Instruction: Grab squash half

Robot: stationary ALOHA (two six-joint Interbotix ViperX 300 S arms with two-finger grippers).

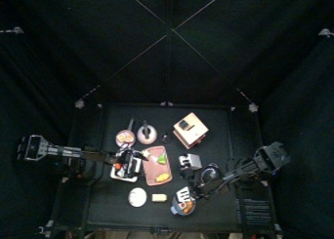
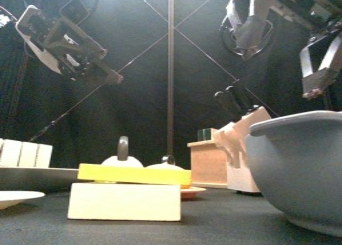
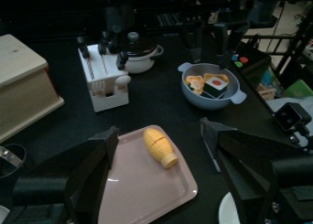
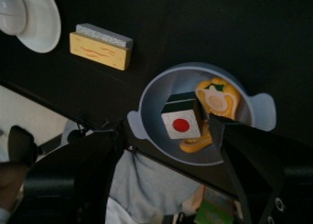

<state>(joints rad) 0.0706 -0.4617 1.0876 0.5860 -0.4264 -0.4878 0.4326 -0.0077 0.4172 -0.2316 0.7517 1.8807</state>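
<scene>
One yellow, ridged corn cob [image 3: 160,146] lies in the pale pink plastic tray [image 3: 128,186], near its six o'clock edge. It looks light, stiff and somewhat slick, so a hold across its narrow width seems safest. Left gripper [image 3: 156,177] hangs off to its left, jaws spread; right gripper [image 4: 156,159] is likewise spread.

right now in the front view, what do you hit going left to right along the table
white plate at the left edge → yellow-topped sponge block → white knife block → big grey bowl at the right edge
</scene>
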